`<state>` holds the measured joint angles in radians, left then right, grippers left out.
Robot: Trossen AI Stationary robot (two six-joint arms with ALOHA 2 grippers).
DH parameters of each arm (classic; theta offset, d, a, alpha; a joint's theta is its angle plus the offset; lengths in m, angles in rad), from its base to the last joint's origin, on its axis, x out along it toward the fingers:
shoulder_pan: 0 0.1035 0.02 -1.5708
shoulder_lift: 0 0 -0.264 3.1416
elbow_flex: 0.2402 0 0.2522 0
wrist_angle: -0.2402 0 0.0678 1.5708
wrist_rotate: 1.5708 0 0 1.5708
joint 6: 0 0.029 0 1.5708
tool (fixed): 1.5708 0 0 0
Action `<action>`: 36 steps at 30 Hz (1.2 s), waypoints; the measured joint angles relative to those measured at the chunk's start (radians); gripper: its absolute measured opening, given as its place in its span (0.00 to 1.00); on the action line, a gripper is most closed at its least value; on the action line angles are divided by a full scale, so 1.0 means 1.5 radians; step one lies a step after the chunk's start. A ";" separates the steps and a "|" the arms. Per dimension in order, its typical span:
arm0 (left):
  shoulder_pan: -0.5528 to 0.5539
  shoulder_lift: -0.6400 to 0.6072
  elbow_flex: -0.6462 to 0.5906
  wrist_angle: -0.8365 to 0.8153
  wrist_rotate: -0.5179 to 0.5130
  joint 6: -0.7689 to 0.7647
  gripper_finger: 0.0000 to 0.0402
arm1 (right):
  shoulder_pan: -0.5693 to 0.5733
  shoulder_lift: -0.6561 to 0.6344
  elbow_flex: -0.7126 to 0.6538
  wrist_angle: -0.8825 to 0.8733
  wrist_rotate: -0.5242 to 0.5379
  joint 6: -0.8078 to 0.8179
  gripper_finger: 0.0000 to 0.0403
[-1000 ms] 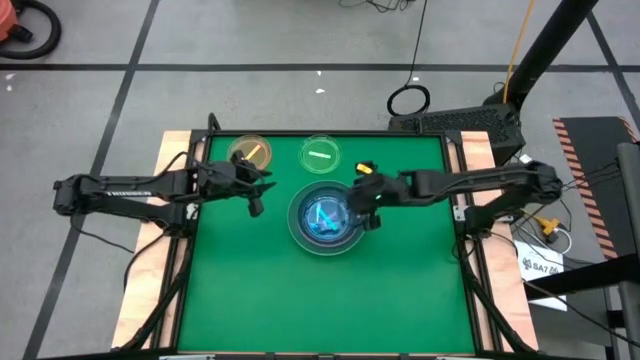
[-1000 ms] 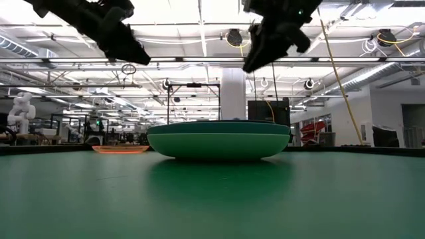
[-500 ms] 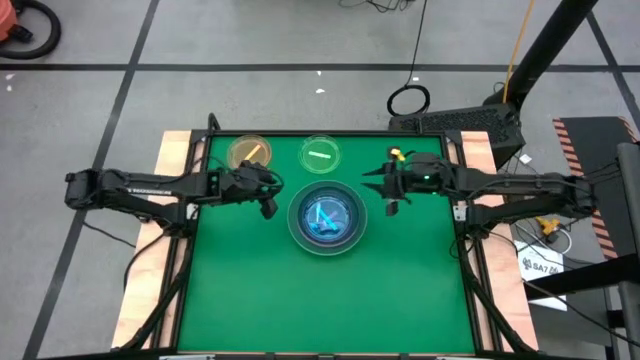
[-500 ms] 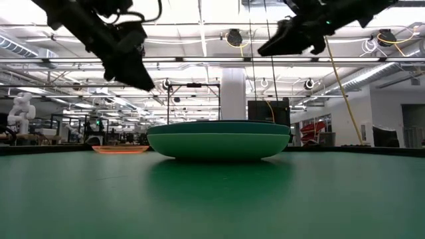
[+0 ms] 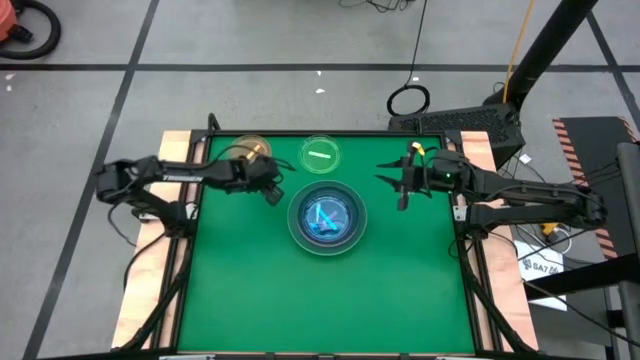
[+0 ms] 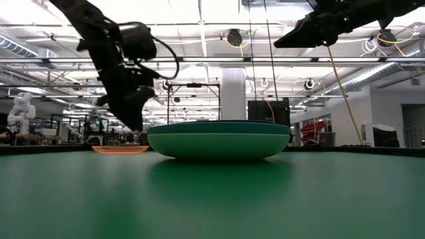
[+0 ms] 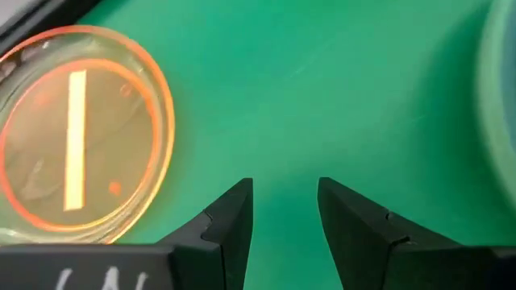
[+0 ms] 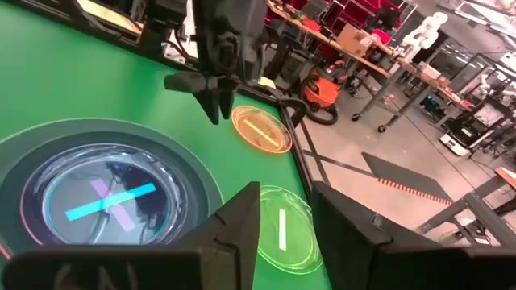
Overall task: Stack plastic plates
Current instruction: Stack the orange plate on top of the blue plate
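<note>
A stack of large plates (image 5: pixel 326 218) sits mid-table, light green at the bottom and dark teal above (image 6: pixel 218 139). Small blue and pink marked plates lie in its top (image 8: pixel 105 193). A small amber plate (image 5: pixel 248 152) and a small green plate (image 5: pixel 320 155) lie flat near the far edge. My left gripper (image 5: pixel 272 193) is open and points down, low over the cloth (image 6: pixel 133 116) between the amber plate (image 7: pixel 81 137) and the stack. My right gripper (image 5: pixel 390 185) is open, high above the table (image 6: pixel 285 41), right of the stack.
Bare green cloth (image 5: pixel 330 300) fills the near half of the table. Wooden side boards (image 5: pixel 150 270) run along the left and right edges. The green plate (image 8: pixel 282 229) lies between the two grippers' sides, next to the far edge.
My right gripper has drawn back from over the stack's right rim toward the table's right edge and has risen. My left gripper has come down toward the cloth, tipping to point downward, and has shifted slightly toward the stack. The plates have stayed put.
</note>
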<state>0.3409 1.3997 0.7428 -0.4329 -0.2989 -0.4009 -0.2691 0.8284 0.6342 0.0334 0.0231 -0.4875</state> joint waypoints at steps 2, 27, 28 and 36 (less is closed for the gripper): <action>0.017 0.027 0.020 -0.026 0.000 0.019 0.37 | 0.000 0.004 0.000 0.001 0.000 -0.001 0.26; 0.164 0.088 0.067 -0.058 0.059 0.533 0.37 | 0.000 0.009 0.000 -0.015 0.001 -0.004 0.26; 0.172 0.088 0.067 -0.058 0.060 0.534 0.37 | 0.000 0.009 0.000 -0.015 0.001 -0.004 0.26; 0.217 0.088 0.067 -0.053 0.099 0.527 0.37 | 0.000 0.009 0.000 -0.015 0.001 -0.009 0.26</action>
<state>0.6659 1.5318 0.8433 -0.5117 -0.1509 0.3900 -0.2687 0.8417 0.6342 0.0105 0.0242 -0.5014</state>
